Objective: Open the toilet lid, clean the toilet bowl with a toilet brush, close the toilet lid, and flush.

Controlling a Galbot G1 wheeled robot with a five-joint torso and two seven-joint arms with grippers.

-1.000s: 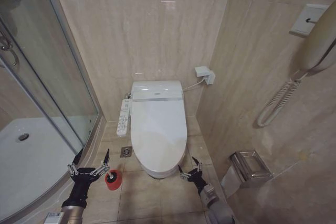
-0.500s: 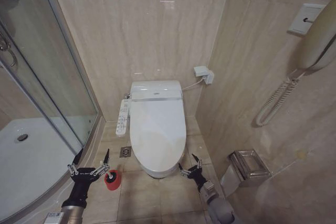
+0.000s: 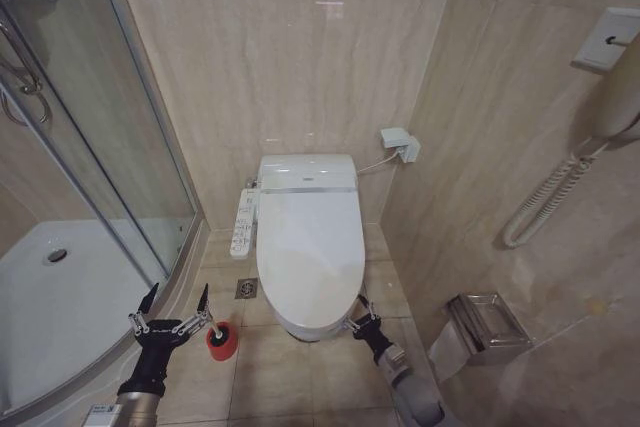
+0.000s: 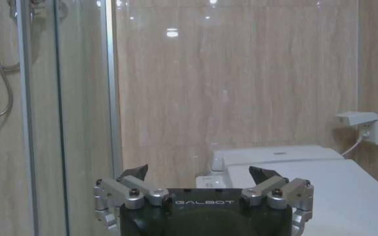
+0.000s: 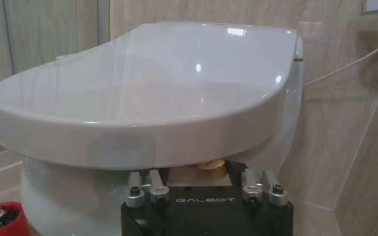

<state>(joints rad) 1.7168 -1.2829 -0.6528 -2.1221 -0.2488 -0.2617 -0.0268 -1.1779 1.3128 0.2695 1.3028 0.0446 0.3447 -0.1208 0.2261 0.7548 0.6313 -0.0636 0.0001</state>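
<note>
Toilet lid (image 3: 308, 247) is down, covering the bowl, against the far wall between the shower glass (image 3: 90, 147) on the left and the tiled right wall. The bowl's inside is hidden under it.

Your right gripper (image 3: 362, 324) sits low at the near right of the lid's front edge. From the right wrist view its fingers reach in under the overhanging lip (image 5: 143, 142); the tips show just below it, spread wide apart, but you cannot tell whether they touch plastic.

Your left gripper (image 3: 176, 318) hangs above the floor at near left, fingers spread wide and empty, just beside the toilet brush (image 3: 218, 333) standing in its red holder (image 3: 223, 344).

Handling, as judgement:
- Lid looks like glossy hard plastic: stiff, fairly light, slippery. A pinch on the smooth top will likely slide. Take it from beneath the front lip, near the middle, and lift so it swings on its far hinge.
- Mind catching the seat ring along with it.
- Brush: thin stick handle, light. Grip high on the handle; the holder may tip or lift with it.
</note>
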